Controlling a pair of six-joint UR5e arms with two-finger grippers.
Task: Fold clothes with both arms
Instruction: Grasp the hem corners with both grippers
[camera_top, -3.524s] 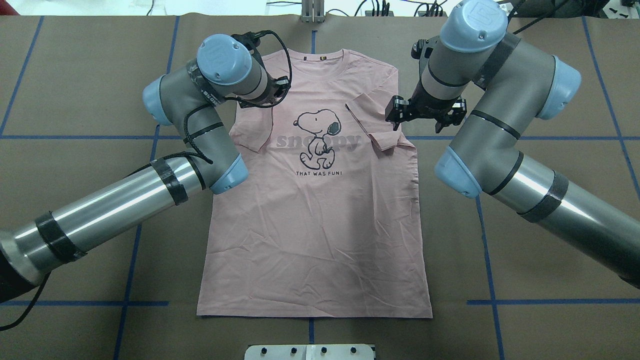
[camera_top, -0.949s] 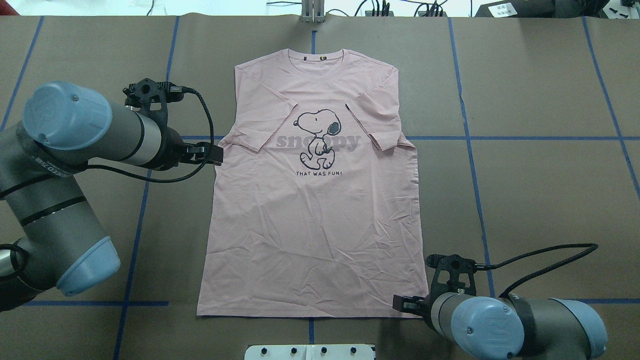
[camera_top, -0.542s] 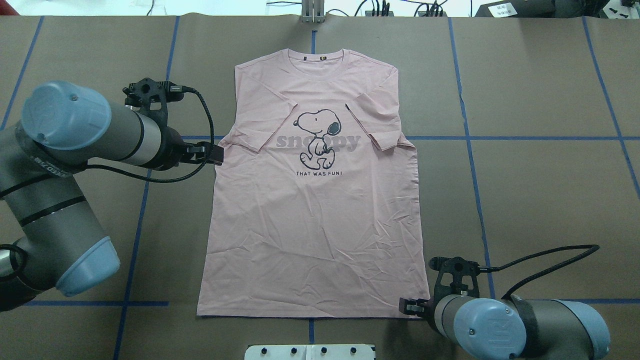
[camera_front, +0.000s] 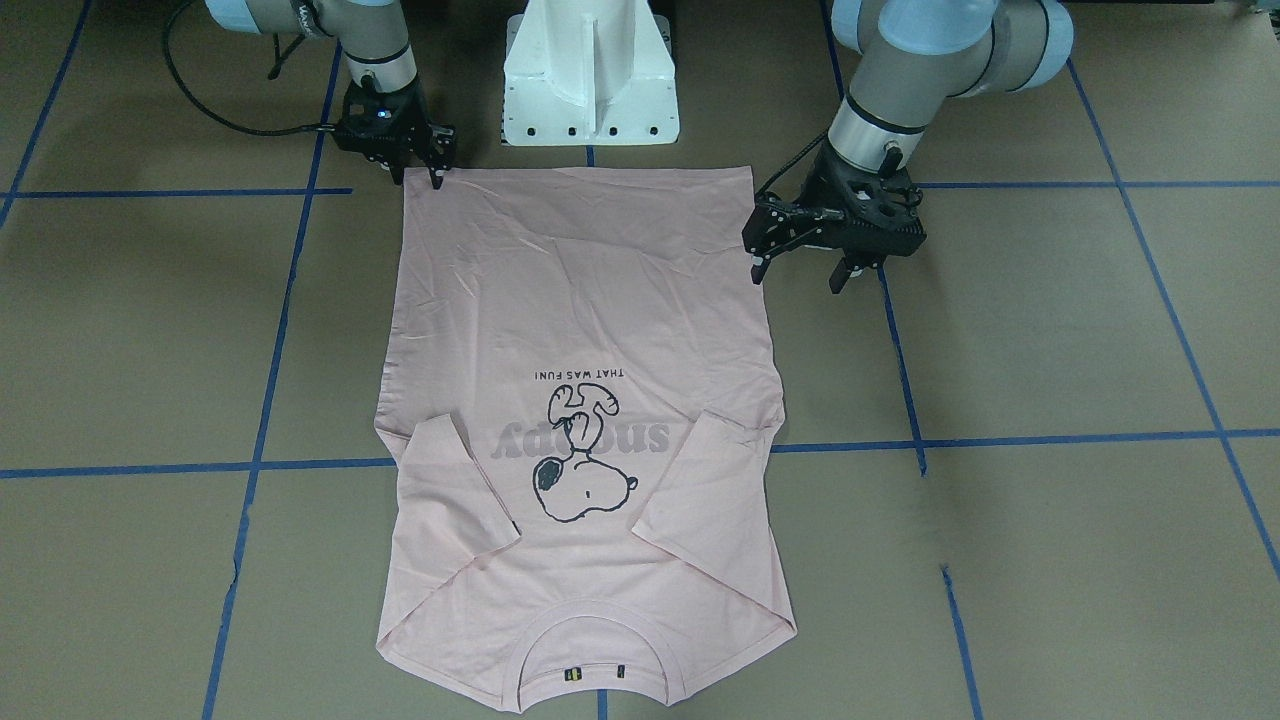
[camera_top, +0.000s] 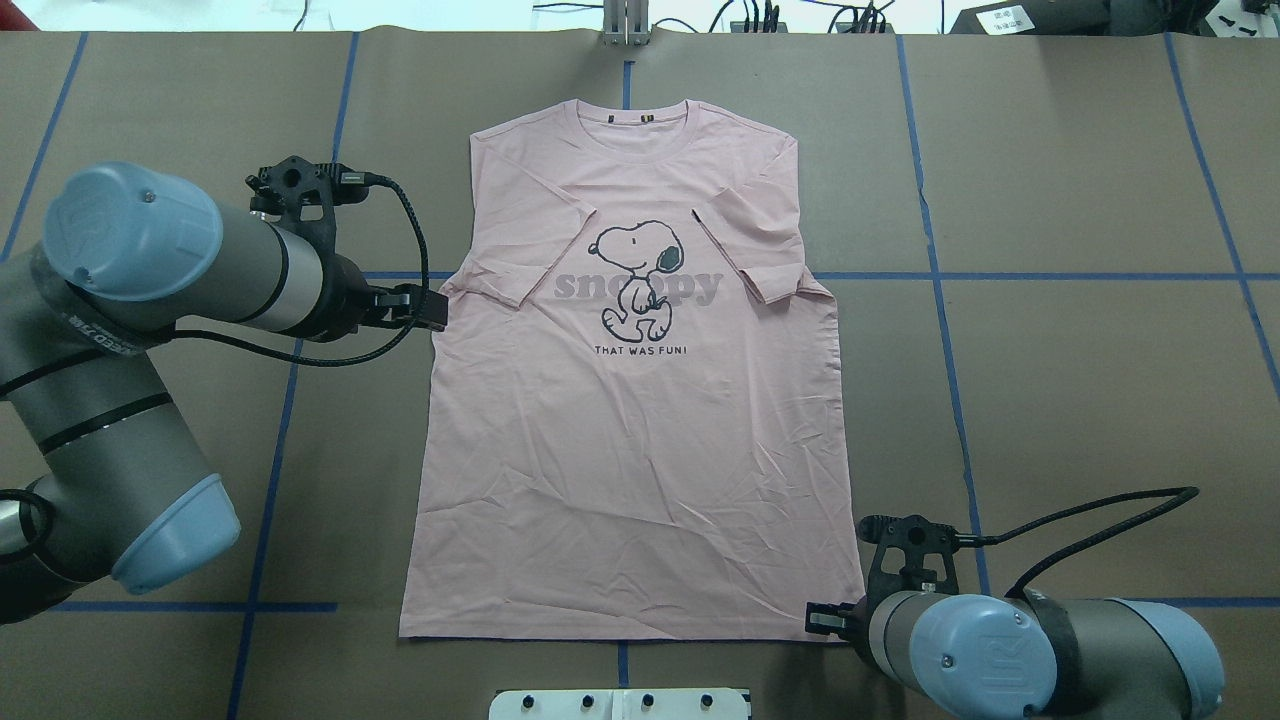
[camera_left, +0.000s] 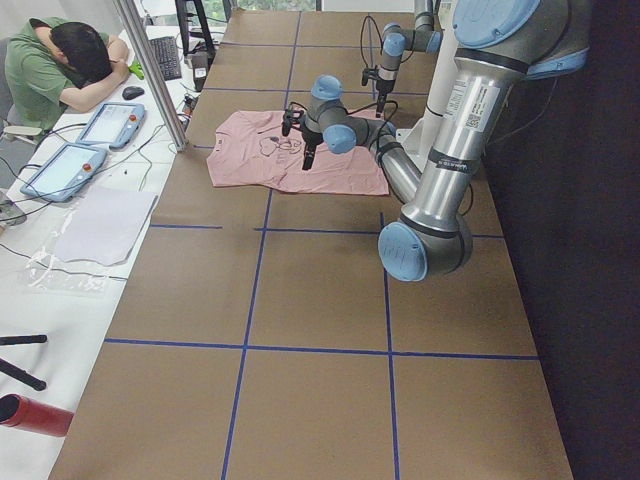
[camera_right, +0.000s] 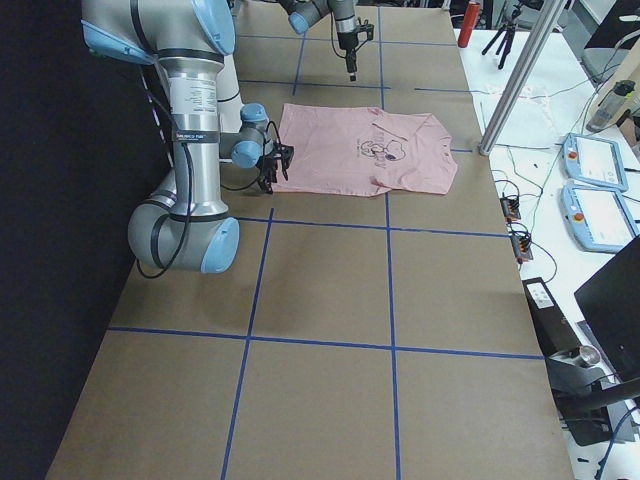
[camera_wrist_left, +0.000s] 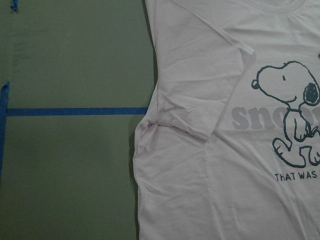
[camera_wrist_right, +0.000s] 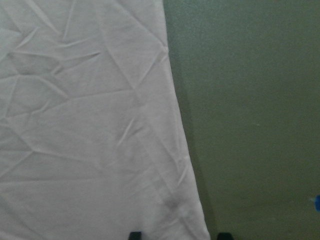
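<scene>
The pale pink T-shirt (camera_top: 640, 450) lies flat on the brown table with the Snoopy print up and both sleeves folded inward. My left gripper (camera_top: 425, 308) is open and empty beside the shirt's left edge, just below the folded sleeve. In the front view it (camera_front: 797, 272) hangs above the table, and its wrist view shows the shirt (camera_wrist_left: 225, 150) from a height. My right gripper (camera_top: 822, 620) is open, low at the hem's right corner. In the front view it (camera_front: 418, 176) straddles that corner. In the right wrist view both fingertips (camera_wrist_right: 134, 234) flank the cloth edge (camera_wrist_right: 85, 125).
The white pedestal (camera_front: 590, 75) stands just behind the hem. Blue tape lines (camera_top: 1050, 276) cross the brown table cover. A person (camera_left: 60, 60) rests at a desk with tablets beyond the table's far side, and a red bottle (camera_left: 30, 415) lies there.
Both arms left the folded sleeves; the left went to the shirt's left edge, the right to the hem's right corner. In the last second the right gripper crept toward me; the shirt shifted slightly.
</scene>
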